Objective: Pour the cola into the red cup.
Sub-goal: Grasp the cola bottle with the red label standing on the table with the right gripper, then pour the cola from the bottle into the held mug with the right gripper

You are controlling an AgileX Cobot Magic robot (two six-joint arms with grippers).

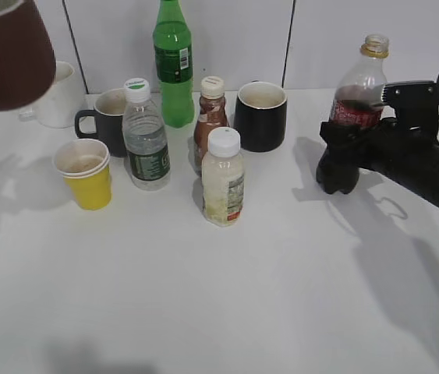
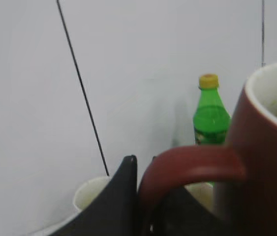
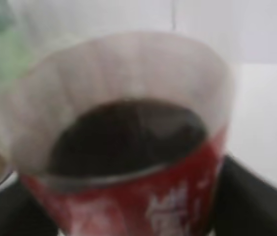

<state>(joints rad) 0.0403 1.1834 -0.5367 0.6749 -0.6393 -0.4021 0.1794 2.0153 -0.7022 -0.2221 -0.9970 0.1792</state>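
One Pincer Loaded, Cup High and Cola Upright

One thing of the task is held off the table (image 1: 227,312). Nearest the exterior camera, the red cup (image 1: 7,53) hangs at the top left corner, its base well above the tabletop (only its lower body shows there). In the left wrist view the left pincer (image 2: 145,196) has its dark fingers (image 2: 118,196) closed on the cup's curved handle (image 2: 187,167), with the cup's wall and pale inside rim just to the right of them.

On the right, the right pincer (image 1: 342,148) is closing around the red-labelled part of the cola bottle (image 1: 359,86), which stands upright and uncapped. The right wrist view shows the dark cola (image 3: 128,137) level just above the label, with black finger edges at either side of the bottle. The bottle's foot shows below the pincer, on the table.

Between the two pincers, nearest first, stand a white-capped bottle of pale drink (image 1: 223,179), a yellow paper cup (image 1: 85,173), a clear water bottle (image 1: 145,136) and a small brown bottle (image 1: 210,117). Behind these are two black mugs (image 1: 261,115) (image 1: 106,117), and a white mug (image 1: 57,95) just below the raised cup. Farthest back, by the wall, stands a green bottle (image 1: 173,62).
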